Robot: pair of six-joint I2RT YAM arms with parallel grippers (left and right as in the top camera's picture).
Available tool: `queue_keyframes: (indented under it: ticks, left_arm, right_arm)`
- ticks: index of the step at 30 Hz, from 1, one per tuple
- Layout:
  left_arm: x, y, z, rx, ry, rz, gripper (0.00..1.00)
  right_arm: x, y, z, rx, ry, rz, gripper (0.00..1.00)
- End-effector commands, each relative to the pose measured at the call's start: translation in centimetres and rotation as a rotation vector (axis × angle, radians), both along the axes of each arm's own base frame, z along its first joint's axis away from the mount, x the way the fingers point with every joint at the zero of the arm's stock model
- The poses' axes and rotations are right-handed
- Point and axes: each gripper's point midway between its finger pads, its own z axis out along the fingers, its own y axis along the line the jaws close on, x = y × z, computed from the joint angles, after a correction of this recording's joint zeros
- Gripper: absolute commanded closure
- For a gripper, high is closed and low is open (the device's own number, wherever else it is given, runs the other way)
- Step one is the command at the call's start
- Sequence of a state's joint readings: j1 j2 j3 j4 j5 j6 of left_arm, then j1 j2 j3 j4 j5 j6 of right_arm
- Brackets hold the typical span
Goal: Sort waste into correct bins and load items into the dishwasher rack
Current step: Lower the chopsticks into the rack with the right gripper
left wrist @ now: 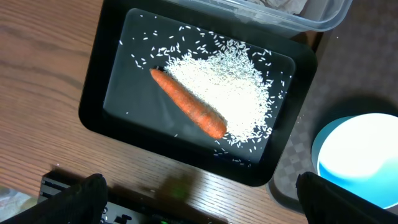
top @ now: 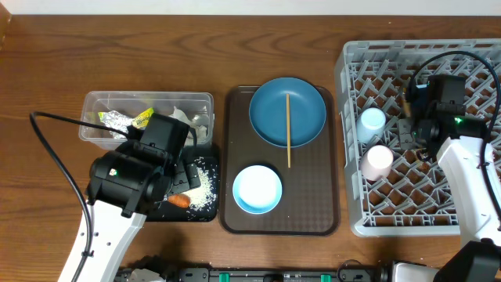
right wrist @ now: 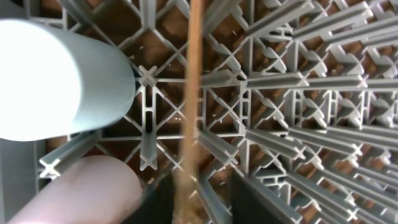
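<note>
surface: brown wood-grain table | far edge: pale strip

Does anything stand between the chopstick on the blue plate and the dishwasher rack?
Only the brown tray's rim lies between chopstick and dishwasher rack. Just inside the rack stand the light blue cup and pink cup.

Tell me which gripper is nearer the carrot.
Left. The left gripper hovers directly above the carrot in the black tray; the right gripper is far off, over the dishwasher rack.
</note>
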State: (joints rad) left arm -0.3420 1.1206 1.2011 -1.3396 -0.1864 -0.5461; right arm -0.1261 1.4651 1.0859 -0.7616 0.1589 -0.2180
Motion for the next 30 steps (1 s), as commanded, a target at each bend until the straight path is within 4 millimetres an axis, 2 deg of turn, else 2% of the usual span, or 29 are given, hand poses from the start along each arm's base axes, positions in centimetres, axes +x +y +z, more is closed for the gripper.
queue_keyframes:
  ticks: [1, 5, 10, 12, 15, 20, 25, 30]
  left_arm:
    - [-0.2, 0.3, -0.2, 0.01, 0.013, 0.003, 0.0]
    - [-0.2, 0.3, -0.2, 0.01, 0.013, 0.003, 0.0]
    - [-0.2, 0.3, -0.2, 0.01, 0.013, 0.003, 0.0]
    - [-0.2, 0.3, -0.2, 0.01, 0.013, 0.003, 0.0]
    - [-0.2, 0.3, -0.2, 0.01, 0.013, 0.003, 0.0]
    - [-0.2, 0.3, -0.2, 0.01, 0.013, 0.003, 0.0]
    - [-0.2, 0.3, -0.2, 0.01, 0.013, 0.003, 0.0]
    - [-0.2, 0.3, -0.2, 0.01, 0.013, 0.003, 0.0]
  right_arm:
    - [0.0, -0.1, 0.0, 0.01, -0.004, -0.006, 0.55]
    - [0.1, -0.1, 0.0, 0.027, -0.02, -0.048, 0.46]
    - [0.7, 0.6, 1.0, 0.094, -0.072, -0.123, 0.49]
    - [1.3, 2.3, 1.8, 0.19, -0.109, -0.109, 0.52]
    - [2.1, 5.9, 4.0, 0.389, -0.171, -0.051, 0.58]
    - [2.3, 10.9, 6.9, 0.666, -0.213, -0.013, 0.65]
    - [2.2, 14.1, 6.8, 0.753, -0.171, -0.057, 0.64]
    - [2.9, 17.6, 6.1, 0.71, -0.174, -0.014, 0.62]
